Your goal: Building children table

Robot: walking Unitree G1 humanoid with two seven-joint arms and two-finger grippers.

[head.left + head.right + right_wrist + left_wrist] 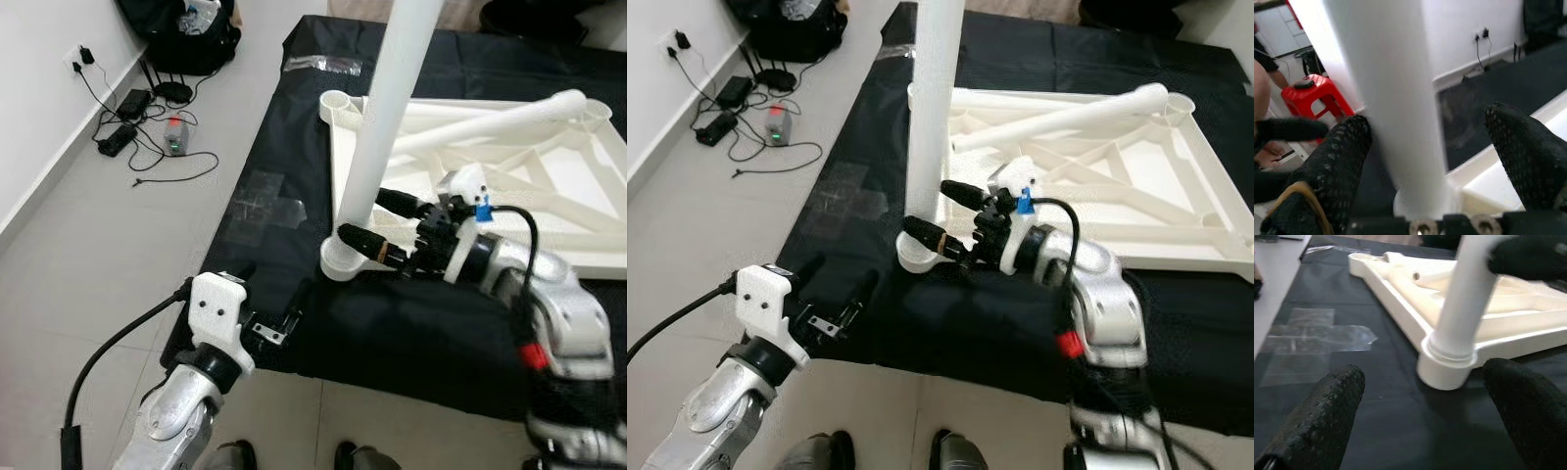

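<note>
- While upright table leg [390, 117] sits in tabletop's [549, 211] corner socket on black cloth [284, 176], right gripper [377, 227] straddles its base, fingers spread.
- Left gripper [841, 294] spread, near cloth edge, apart from leg.

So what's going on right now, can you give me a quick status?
Right gripper open around the upright table leg, which is seated in a corner socket of the upside-down tabletop. Left gripper open, low over the black sheet. Second leg lies across the frame.
</note>
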